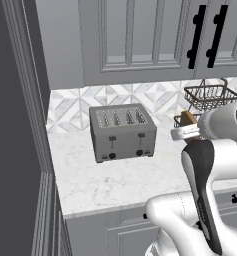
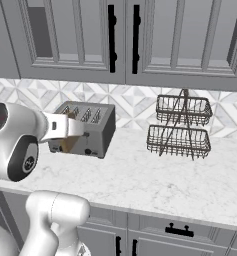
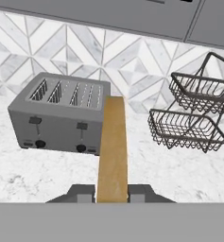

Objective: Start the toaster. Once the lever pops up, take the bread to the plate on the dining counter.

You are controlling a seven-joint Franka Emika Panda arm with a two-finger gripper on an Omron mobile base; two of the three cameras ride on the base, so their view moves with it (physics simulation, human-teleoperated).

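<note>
The toaster [image 1: 122, 132] [image 2: 85, 129] [image 3: 61, 113] stands on the wall counter against the patterned backsplash. Its slots look empty and both black levers sit high. My gripper [image 3: 112, 194] [image 1: 187, 131] [image 2: 65, 127] is shut on the bread [image 3: 112, 151], a tan slice seen edge-on between the fingers. It hangs above the counter, in front of and to the right of the toaster. The bread's edge [image 1: 188, 119] pokes up above the hand in the left base view, and the bread [image 2: 67, 144] shows below the hand in the right base view. The plate and the dining counter are out of view.
A two-tier wire basket rack [image 1: 210, 97] [image 2: 182, 127] [image 3: 193, 113] stands right of the toaster by the backsplash. Wall cabinets [image 2: 115, 40] hang overhead. A tall dark panel [image 1: 15, 125] closes the counter's left end. Bare marble [image 1: 115, 180] lies in front of the toaster.
</note>
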